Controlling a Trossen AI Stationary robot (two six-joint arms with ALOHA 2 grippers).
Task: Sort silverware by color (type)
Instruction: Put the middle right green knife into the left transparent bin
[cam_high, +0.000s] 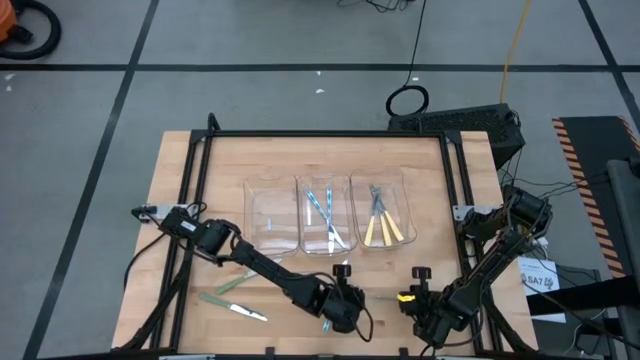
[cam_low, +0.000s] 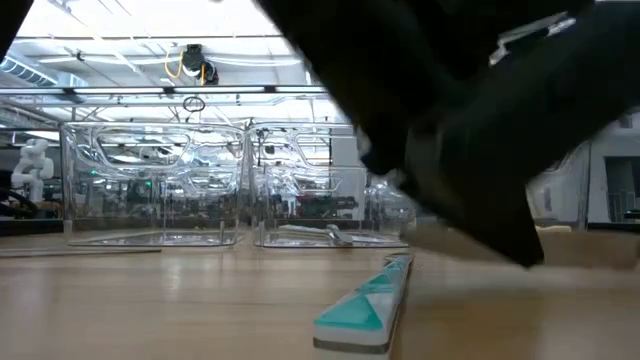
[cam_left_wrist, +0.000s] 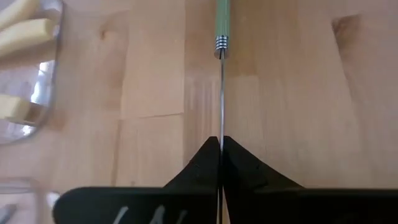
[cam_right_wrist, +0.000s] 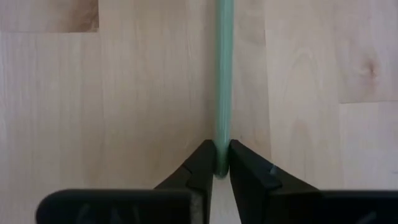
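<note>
Bins (cam_high: 271, 186) hold sorted silverware (cam_high: 383, 227); left gripper (cam_left_wrist: 221, 155) and right gripper (cam_right_wrist: 222, 158) pinch the same green-handled piece (cam_left_wrist: 222, 22).

Probably a robotics lab: taped grey floor (cam_high: 90, 90), ceiling trusses (cam_low: 150, 95), white robot (cam_low: 30, 165) beyond.

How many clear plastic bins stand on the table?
3, side by side in a row across the middle of the table: the left bin, the middle bin with blue-handled pieces, and the right bin with yellow-handled pieces.

3 clear bins (cam_high: 325, 214) – 2 green-handled utensils (cam_high: 232, 283) loose on the table (cam_high: 180, 170).
</note>
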